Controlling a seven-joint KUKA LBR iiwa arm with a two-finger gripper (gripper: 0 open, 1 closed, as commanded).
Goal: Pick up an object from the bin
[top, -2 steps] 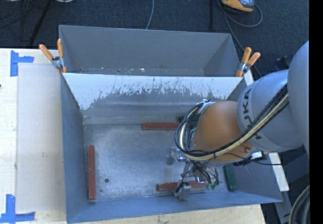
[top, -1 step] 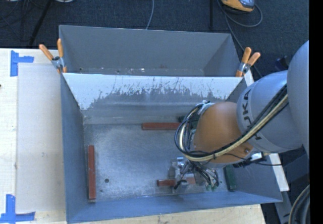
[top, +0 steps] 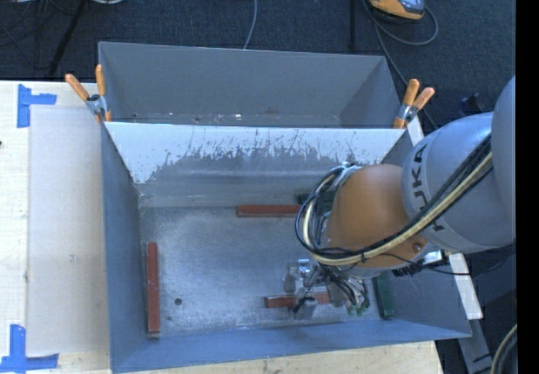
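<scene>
Gripper: grip state cannot be told; at brown stick's right end, near right. Risk: off-centre hold, stick pivots free.

The grey bin has dark streaks on one wall. The left stick, back stick and front stick are reddish brown. The arm's cover is orange. A small thing looks maybe green.

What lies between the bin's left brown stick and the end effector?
In the camera view, bare bin floor, one small dark speck, then a short brown stick at the end effector.
</scene>
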